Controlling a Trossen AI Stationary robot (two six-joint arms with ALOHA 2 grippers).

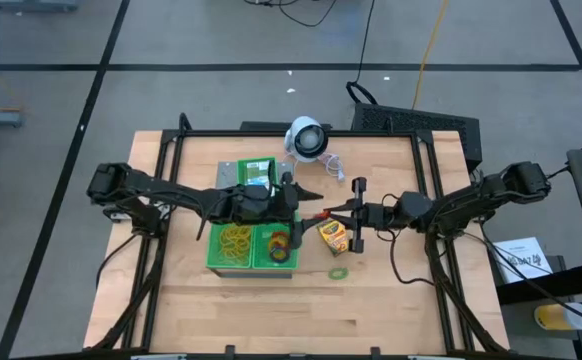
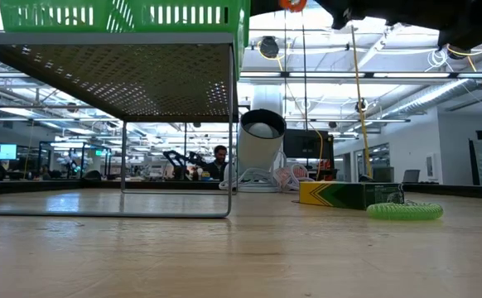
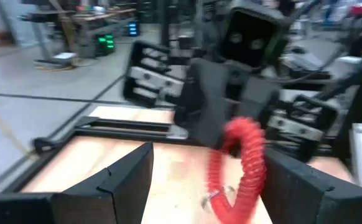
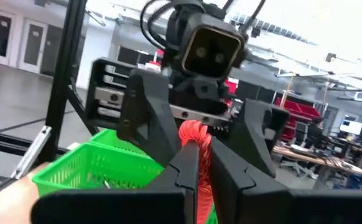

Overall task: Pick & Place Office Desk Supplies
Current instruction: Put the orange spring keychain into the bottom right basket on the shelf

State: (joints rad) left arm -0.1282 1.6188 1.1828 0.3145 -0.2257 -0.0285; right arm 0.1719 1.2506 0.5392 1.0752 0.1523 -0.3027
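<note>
The right gripper (image 4: 199, 163) pinches the red rubber band (image 4: 196, 138) between closed fingers above the surface (image 1: 251, 300). The left gripper (image 3: 203, 180) faces it, fingers spread wide and empty.

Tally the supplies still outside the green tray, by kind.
Crayon box: 1, on the table
Green rubber band: 1, on the table
Red rubber band: 1, in the air, pinched in the right tool, with the open left tool around it
Total: 3
</note>
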